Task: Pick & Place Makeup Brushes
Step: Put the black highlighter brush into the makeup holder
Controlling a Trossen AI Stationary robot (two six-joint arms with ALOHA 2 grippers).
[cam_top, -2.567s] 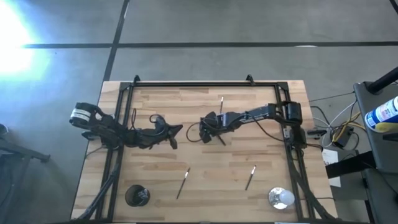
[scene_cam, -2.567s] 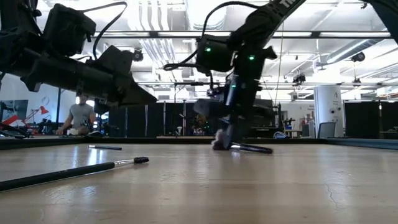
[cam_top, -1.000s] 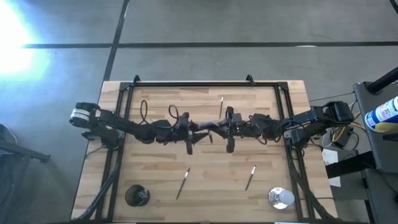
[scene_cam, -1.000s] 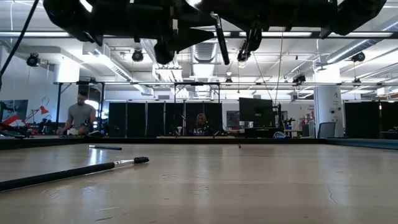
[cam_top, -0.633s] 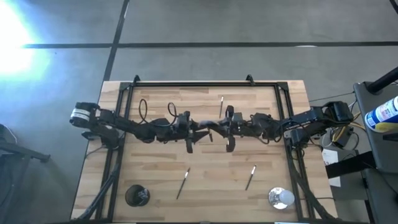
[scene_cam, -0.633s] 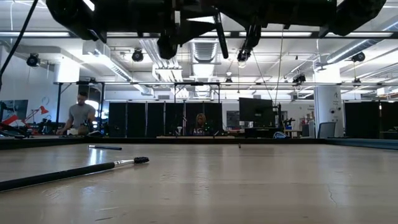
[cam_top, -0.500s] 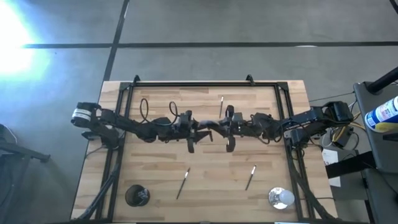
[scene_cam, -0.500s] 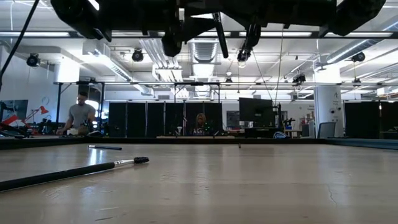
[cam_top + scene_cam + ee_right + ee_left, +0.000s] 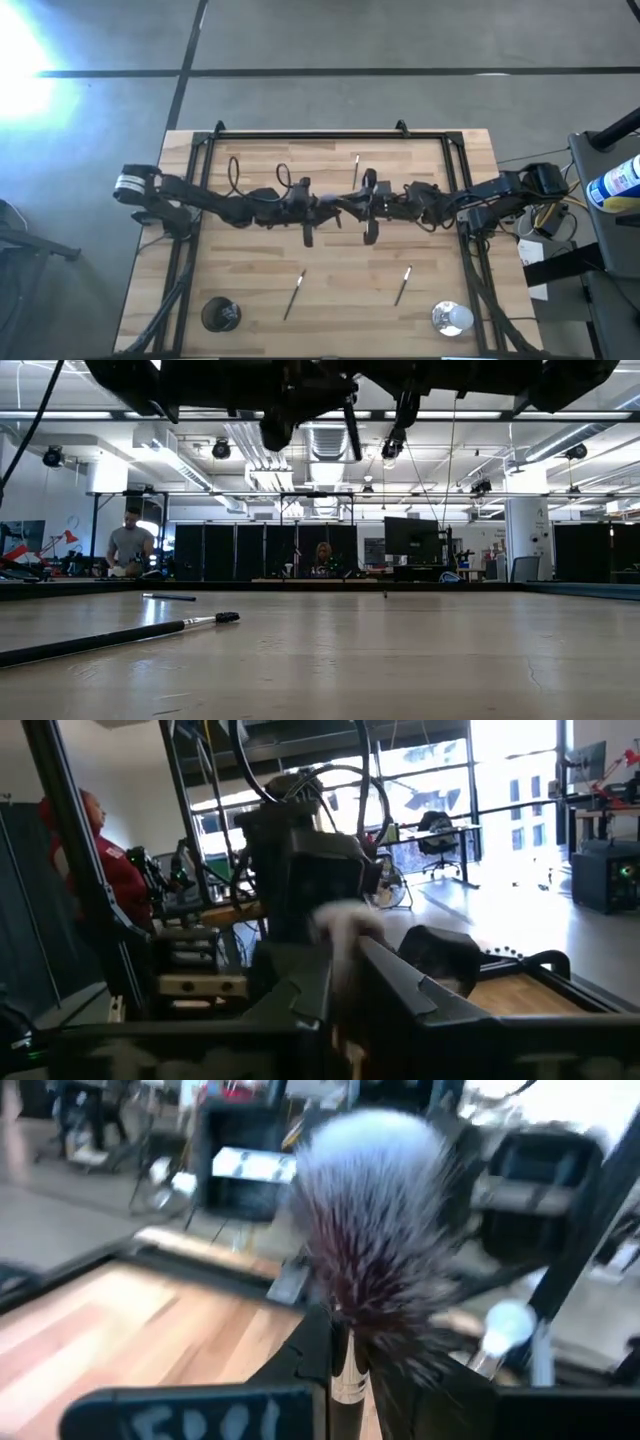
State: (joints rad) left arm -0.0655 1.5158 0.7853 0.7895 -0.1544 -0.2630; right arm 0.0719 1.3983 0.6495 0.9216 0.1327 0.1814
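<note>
While both arms hang high over the middle of the wooden counter [image 9: 330,270], a long dark-handled makeup brush [image 9: 110,639] lies nearest the low camera, its small head pointing toward the room, with a second dark brush [image 9: 168,597] flat on the boards farther back. Seen from above, two thin brushes rest near the front edge, one [image 9: 295,294] left of centre and one [image 9: 402,285] right of centre, between a dark round cup [image 9: 220,315] at the front left corner and a shiny silver-white round object [image 9: 451,318] at the front right. Above mid-counter the left tool [image 9: 318,210] and the right tool [image 9: 352,208] meet almost tip to tip. The left wrist camera shows that arm's fingers [image 9: 310,1350] clamped together on the silver ferrule of a fluffy-headed brush [image 9: 370,1220], its reddish-brown bristles fading to pale tips and standing up past the fingertips. The right tool's fingers [image 9: 385,975] flank the same pale brush head, though whether they grip it cannot be told. Another thin brush [image 9: 356,168] lies just behind the arms, toward the far edge. Beyond the counter, a person [image 9: 127,546] sits at a desk in the workshop.
</note>
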